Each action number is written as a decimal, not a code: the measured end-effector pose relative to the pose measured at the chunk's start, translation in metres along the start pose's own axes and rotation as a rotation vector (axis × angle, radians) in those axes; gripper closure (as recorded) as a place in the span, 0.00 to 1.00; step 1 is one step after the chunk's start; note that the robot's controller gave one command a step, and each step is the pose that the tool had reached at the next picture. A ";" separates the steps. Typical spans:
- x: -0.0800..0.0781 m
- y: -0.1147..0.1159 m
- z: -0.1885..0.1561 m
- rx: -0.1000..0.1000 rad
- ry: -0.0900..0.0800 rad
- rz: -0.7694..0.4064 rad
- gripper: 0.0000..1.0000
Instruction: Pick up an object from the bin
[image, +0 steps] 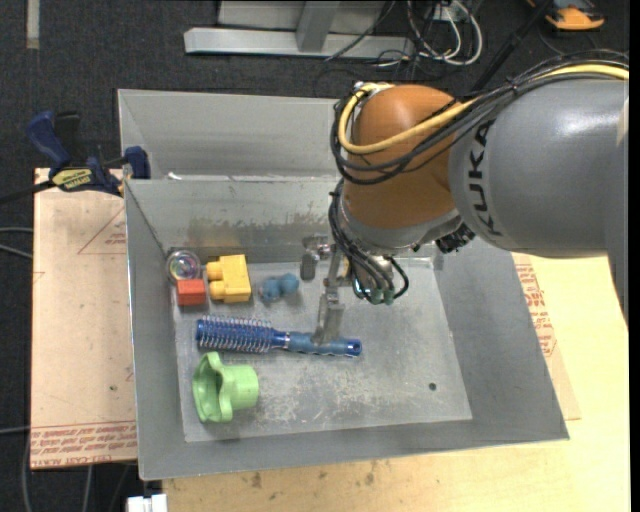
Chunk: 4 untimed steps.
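My gripper (327, 332) hangs under the orange-covered wrist and reaches down to the middle of the bin floor. Its tip is at the handle end of a blue hairbrush (245, 337), which lies flat with its bristle head pointing left. Whether the tip touches the handle I cannot tell. A small blue lump (279, 289) lies just left of the gripper, a little farther back.
Along the left of the bin lie a yellow block (229, 278), an orange-red block (191, 292) and a clear ball (183, 264). A green cup-like piece (224, 388) lies on its side at the front left. The arm covers the bin's back right.
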<state>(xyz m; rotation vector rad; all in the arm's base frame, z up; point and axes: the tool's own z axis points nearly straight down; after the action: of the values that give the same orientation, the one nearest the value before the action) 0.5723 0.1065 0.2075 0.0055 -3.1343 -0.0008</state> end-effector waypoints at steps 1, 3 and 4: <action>0.024 0.019 0.093 0.000 0.002 0.005 0.00; 0.022 0.018 0.088 -0.001 -0.007 0.009 0.00; -0.012 0.019 0.141 0.000 -0.008 -0.038 0.00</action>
<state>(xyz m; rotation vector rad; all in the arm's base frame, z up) 0.5833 0.1257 0.0668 0.0658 -3.1418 -0.0014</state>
